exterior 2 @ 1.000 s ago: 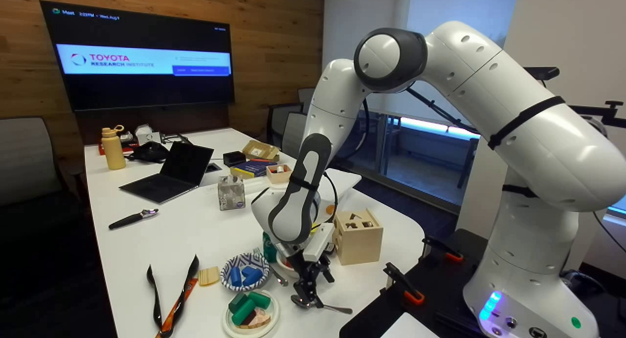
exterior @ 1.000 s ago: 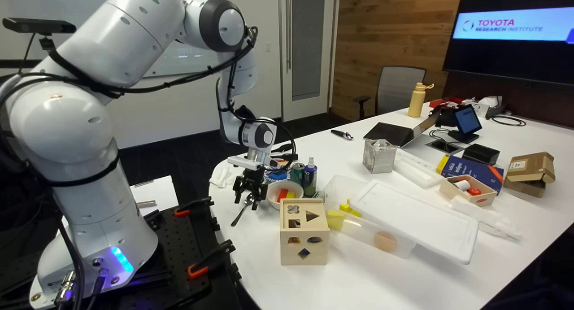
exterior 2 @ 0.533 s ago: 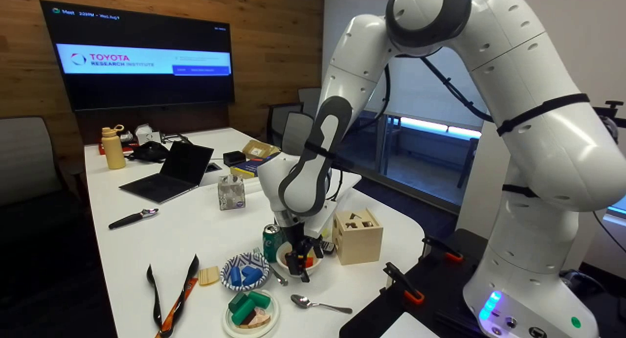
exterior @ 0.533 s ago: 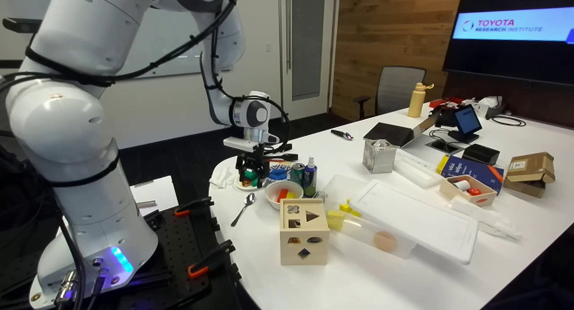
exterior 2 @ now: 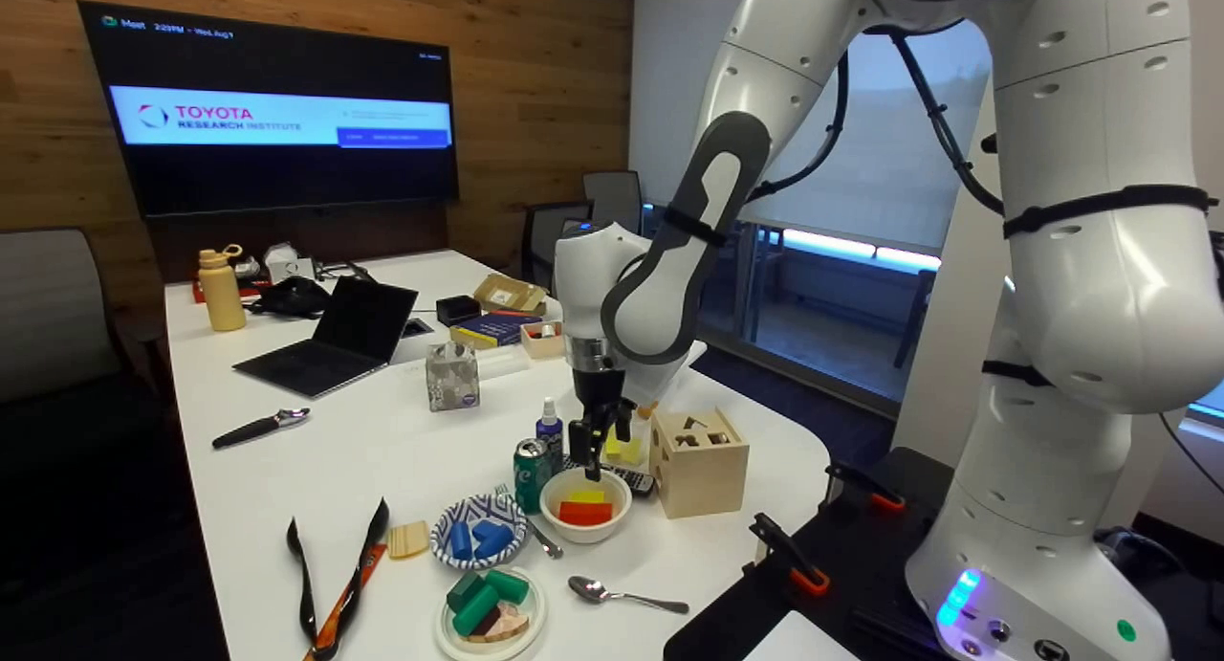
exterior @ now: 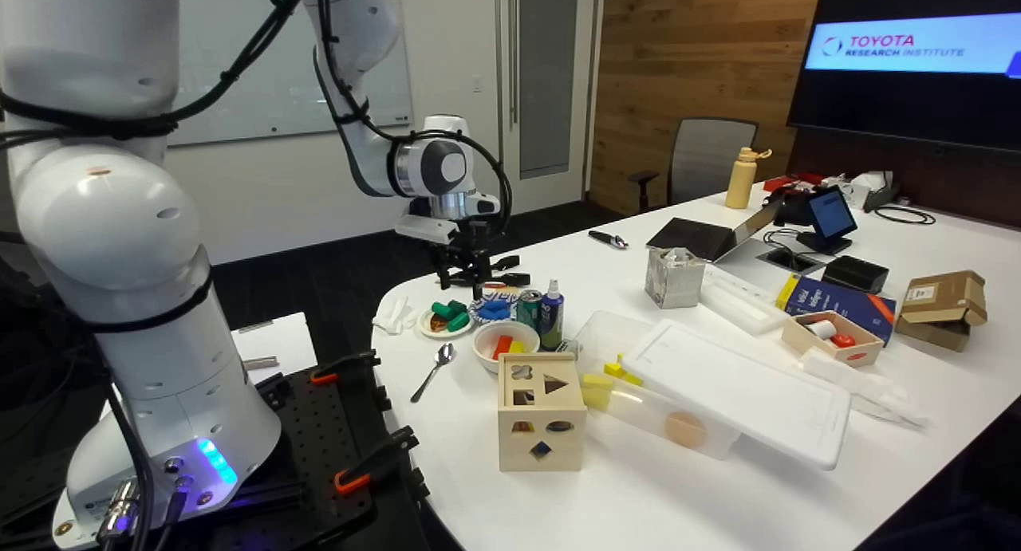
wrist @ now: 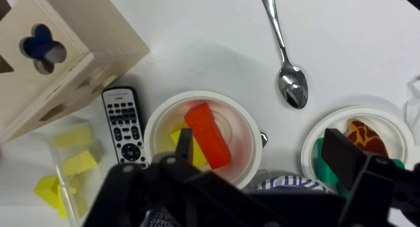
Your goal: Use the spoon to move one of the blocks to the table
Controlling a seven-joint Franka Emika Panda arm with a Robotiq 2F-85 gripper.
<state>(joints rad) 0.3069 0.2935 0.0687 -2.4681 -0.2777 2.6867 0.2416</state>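
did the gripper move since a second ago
Yes, up in the picture: in an exterior view the gripper was at the spoon, about level with the top of the wooden box; now it shows higher than both.

Glossy white arm [exterior 2: 1100, 130], dark grey trim [exterior 2: 748, 135], black cables [exterior: 226, 80], blue light strip [exterior: 217, 461], green dot [exterior 2: 1127, 630], black end effector [exterior: 463, 284]

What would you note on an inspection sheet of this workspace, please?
Surface: white table top with rounded end.
Job's things: shiny metal spoon lying on the table; orange-red and yellow toy blocks in a round white bowl.
Clutter: pale wooden box with cut-out holes; green metal drink can; black-edged grey remote control.
Gripper: black two-fingered gripper, open; nothing seen in its grip.
Cables: black cables strapped along the white arm.
Surroundings: wide black wall screen, lit; grey office chair.
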